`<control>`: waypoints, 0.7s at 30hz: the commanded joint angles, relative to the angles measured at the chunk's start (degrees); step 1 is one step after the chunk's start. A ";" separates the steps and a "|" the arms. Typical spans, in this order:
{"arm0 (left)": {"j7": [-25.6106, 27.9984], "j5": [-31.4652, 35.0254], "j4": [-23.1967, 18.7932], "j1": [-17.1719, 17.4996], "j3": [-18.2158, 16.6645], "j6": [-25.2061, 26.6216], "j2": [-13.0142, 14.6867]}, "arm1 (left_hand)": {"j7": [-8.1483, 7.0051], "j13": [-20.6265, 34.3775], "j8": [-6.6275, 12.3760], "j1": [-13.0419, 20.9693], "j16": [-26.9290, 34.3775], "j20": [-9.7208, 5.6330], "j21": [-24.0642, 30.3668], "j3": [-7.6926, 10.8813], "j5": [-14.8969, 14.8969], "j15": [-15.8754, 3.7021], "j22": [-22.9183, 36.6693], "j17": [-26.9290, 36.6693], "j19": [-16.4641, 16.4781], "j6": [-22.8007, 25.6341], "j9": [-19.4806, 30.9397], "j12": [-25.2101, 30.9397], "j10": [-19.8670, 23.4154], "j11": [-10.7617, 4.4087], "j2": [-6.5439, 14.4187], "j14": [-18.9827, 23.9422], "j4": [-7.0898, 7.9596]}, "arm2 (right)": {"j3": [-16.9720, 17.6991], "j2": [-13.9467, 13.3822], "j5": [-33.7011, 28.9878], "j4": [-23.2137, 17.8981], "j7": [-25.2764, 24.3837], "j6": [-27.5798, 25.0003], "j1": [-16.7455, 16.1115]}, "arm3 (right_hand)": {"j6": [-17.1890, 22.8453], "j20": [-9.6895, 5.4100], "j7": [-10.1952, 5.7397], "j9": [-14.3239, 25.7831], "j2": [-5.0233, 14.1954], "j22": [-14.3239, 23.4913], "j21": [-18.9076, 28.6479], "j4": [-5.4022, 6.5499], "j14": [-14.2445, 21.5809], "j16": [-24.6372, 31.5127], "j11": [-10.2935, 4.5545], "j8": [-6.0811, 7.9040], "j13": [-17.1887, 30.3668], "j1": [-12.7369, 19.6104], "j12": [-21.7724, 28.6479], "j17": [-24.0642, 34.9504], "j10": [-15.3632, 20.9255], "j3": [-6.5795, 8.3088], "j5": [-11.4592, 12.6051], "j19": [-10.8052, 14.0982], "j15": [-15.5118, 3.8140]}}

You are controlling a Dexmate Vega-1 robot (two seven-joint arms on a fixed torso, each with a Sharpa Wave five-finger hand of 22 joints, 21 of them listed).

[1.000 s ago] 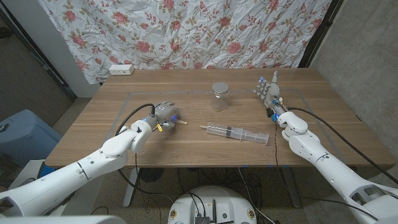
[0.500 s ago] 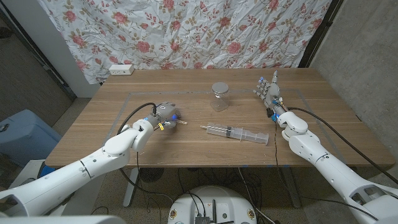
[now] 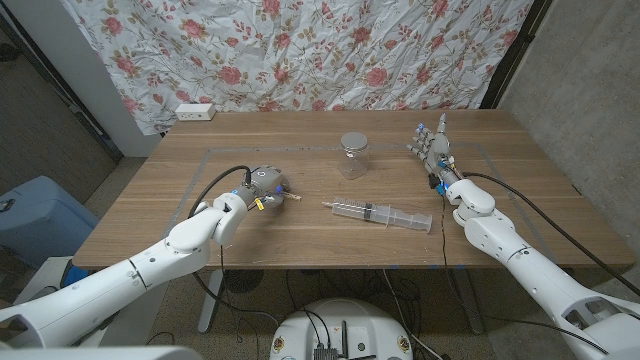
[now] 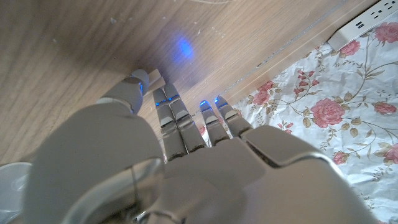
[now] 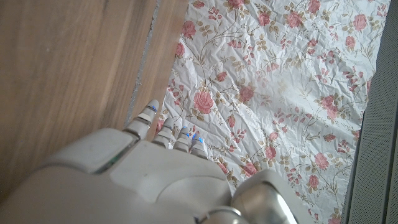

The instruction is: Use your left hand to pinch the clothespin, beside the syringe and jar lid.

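Note:
The wooden clothespin [image 3: 292,197] lies on the table left of centre, its tip sticking out from under my left hand [image 3: 264,184]. That hand's fingers curl down over it. In the left wrist view a pale wooden end of the clothespin [image 4: 155,77] shows between the thumb and a finger. The clear syringe [image 3: 379,212] lies to its right near the table's middle. A glass jar with a lid [image 3: 353,154] stands behind the syringe. My right hand [image 3: 431,146] hovers above the table at the right, fingers pointing to the back and apart, holding nothing.
A white power strip [image 3: 194,111] lies at the table's far left corner, and shows too in the left wrist view as a power strip [image 4: 365,23]. A flowered cloth [image 3: 300,50] hangs behind the table. Cables run along both arms.
My left hand's fingers have drawn in slightly over the clothespin. The right arm, the syringe and the jar have not moved.

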 commanded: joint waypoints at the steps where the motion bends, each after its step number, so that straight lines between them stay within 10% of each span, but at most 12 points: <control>1: 1.14 -0.27 0.32 0.00 0.18 0.03 -0.15 | -0.10 0.08 0.33 0.93 0.41 -0.10 0.37 -0.43 -0.20 -3.55 0.07 0.10 1.05 1.05 0.06 0.04 0.98 -0.03 0.09 1.16 -0.06 | 0.02 -0.04 0.02 -0.04 -0.01 -0.01 -0.03 | -0.17 -0.03 -0.37 0.14 4.13 0.27 0.22 -0.02 -0.55 0.31 -0.53 0.33 0.15 0.00 0.40 0.19 0.01 -0.26 0.28 0.21 -2.02; 21: 3.30 -0.58 1.47 0.41 0.41 0.27 -0.18 | -0.59 0.12 0.57 3.25 0.56 -1.03 0.66 -1.61 -0.18 -5.56 0.10 0.15 5.05 7.93 -0.02 0.21 7.17 -0.08 -0.05 6.00 -0.15 | 0.02 -0.04 0.03 -0.04 -0.01 -0.04 0.00 | -0.15 -0.03 -0.39 0.14 4.12 0.27 0.23 -0.02 -0.57 0.31 -0.38 0.34 0.15 0.00 0.42 0.19 0.05 -0.27 0.27 0.22 -2.01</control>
